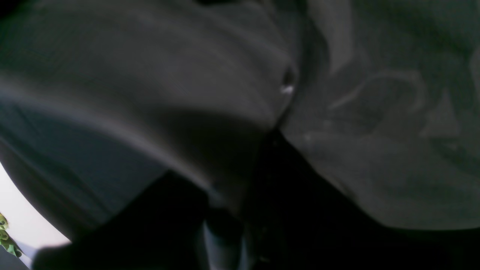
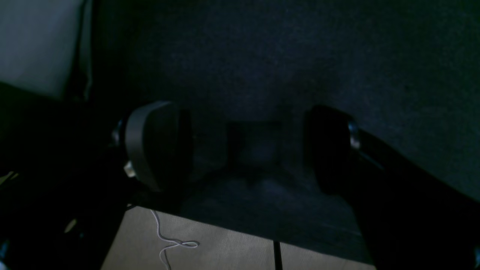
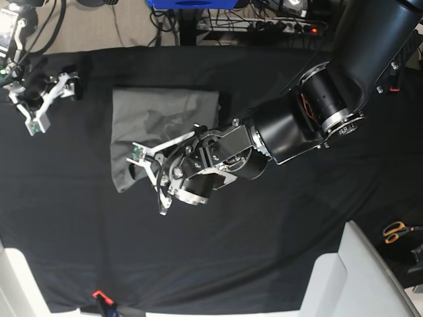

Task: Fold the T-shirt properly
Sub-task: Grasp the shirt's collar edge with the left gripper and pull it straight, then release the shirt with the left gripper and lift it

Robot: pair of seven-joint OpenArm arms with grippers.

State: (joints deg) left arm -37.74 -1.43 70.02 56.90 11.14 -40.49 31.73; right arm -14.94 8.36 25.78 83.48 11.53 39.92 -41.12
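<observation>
Grey cotton T-shirt, folded into a rough rectangle, lies on the matte black cloth sheet left of centre, with bare cloth all round it. Left gripper sits at its lower edge, jaws pinched on soft grey folds. Right gripper rests near the sheet's far-left edge, jaws wide apart, holding nothing

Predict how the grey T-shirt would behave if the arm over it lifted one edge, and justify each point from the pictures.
The T-shirt would probably sag and drape rather than hold shape: it already lies in soft wrinkles on the black cloth. It looks light, being thin layered fabric. It is unlikely to roll or tip, but its folded layers may slide apart, since only the left gripper meets it.
</observation>
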